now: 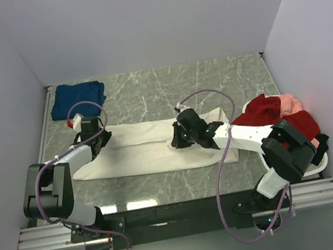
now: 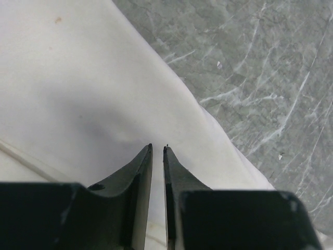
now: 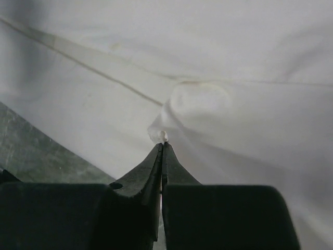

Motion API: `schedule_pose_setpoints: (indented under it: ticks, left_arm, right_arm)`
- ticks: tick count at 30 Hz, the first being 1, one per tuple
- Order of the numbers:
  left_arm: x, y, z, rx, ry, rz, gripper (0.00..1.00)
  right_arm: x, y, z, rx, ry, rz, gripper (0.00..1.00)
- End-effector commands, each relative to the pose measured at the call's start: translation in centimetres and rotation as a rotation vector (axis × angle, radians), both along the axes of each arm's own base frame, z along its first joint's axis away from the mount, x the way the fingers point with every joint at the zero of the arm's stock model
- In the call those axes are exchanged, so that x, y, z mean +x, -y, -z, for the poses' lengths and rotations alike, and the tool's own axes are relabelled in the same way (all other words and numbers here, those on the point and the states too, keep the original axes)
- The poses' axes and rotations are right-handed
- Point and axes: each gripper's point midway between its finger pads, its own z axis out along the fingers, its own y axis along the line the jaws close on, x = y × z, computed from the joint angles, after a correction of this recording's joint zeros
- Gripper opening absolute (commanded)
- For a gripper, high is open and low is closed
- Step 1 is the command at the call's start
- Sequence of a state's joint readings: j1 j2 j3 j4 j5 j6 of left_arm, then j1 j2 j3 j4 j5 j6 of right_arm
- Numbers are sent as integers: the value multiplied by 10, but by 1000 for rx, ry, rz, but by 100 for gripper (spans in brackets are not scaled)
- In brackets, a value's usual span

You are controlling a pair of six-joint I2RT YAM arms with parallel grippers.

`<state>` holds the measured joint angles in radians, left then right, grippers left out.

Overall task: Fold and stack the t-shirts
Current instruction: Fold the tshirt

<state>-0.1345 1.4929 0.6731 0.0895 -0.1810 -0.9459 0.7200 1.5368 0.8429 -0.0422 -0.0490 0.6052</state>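
A cream-white t-shirt (image 1: 145, 150) lies flat across the middle of the table in a long folded band. My left gripper (image 1: 101, 137) is over its far left end; in the left wrist view its jaws (image 2: 157, 147) stand a narrow gap apart just above smooth cloth (image 2: 78, 94), near the shirt's edge. My right gripper (image 1: 178, 141) is at the shirt's middle; in the right wrist view it (image 3: 163, 143) is shut on a small pinch of the cream cloth (image 3: 234, 62), which puckers at the tips. A folded dark blue t-shirt (image 1: 77, 99) lies at the back left.
A white basket (image 1: 315, 168) at the right edge holds a heap of red (image 1: 265, 109) and pink (image 1: 289, 104) shirts, with something black (image 1: 321, 140) at its side. White walls close in the grey marble table (image 1: 167, 90) on three sides.
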Motion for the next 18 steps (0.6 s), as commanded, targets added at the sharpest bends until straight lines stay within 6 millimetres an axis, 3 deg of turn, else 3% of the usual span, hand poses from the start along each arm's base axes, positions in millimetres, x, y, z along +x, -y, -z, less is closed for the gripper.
schedule_pose_setpoints:
  ticks: [1, 2, 7, 9, 13, 17, 18]
  left_arm:
    - [5, 5, -19, -4, 61, 31, 20]
    - [5, 5, -19, -5, 61, 34, 20]
    - [4, 7, -22, 2, 66, 56, 22]
    - [5, 8, -25, 1, 75, 63, 23]
    - [5, 14, -28, -11, 87, 97, 25]
    - [3, 24, -33, -5, 94, 153, 26]
    - [1, 27, -33, 5, 93, 163, 26]
  right_arm:
    - [-14, -18, -2, 22, 6, -32, 6]
    - [-17, -21, -1, 16, 5, -42, 8]
    - [-25, -25, -3, 9, 3, -50, 40]
    - [-26, -21, -17, 22, 25, -40, 48]
    - [-22, 5, -43, -5, 82, 57, 50]
    - [-16, 42, -38, -8, 48, 164, 50]
    - [-6, 55, -37, 12, 42, 220, 50]
